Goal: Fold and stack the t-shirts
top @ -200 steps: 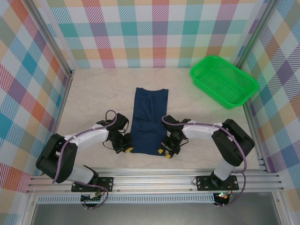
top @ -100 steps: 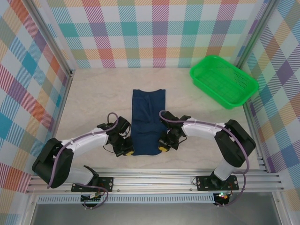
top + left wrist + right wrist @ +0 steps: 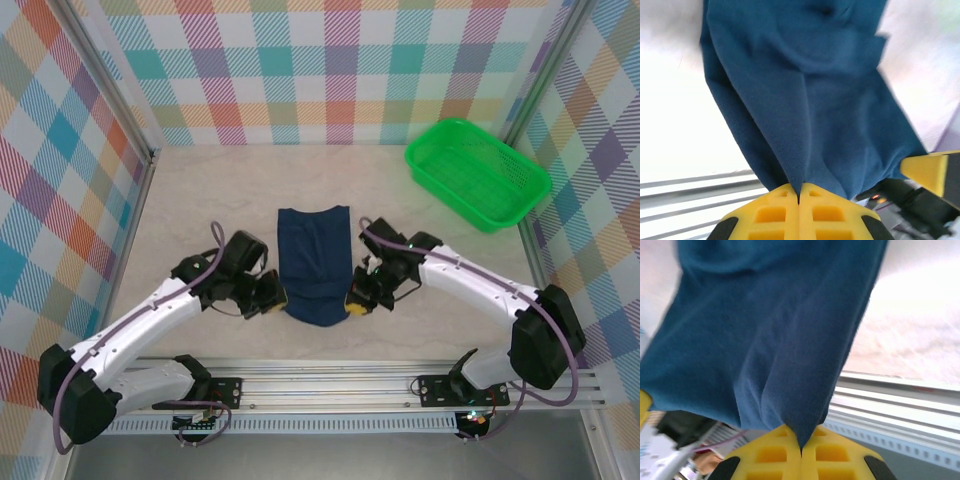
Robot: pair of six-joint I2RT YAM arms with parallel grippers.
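Over the pale tabletop (image 3: pixel 200 190), the left gripper (image 3: pixel 272 297) and right gripper (image 3: pixel 357 303) are each clamping a near corner of the dark navy blue cloth t-shirt (image 3: pixel 315 262), which is sagging between them mid-table. The green plastic basket (image 3: pixel 477 172) is sitting far right.

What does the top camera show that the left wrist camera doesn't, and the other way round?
Top view: the basket at far right, the plaid walls, both arms whole, and the full outline of the shirt, gripped at its near corners. Left wrist view: a close-up of the left tool, its yellow tips shut on a pinched fold of cloth that spreads away from them. Both: the shirt, the left tool, and the right tool at the shirt's other corner.
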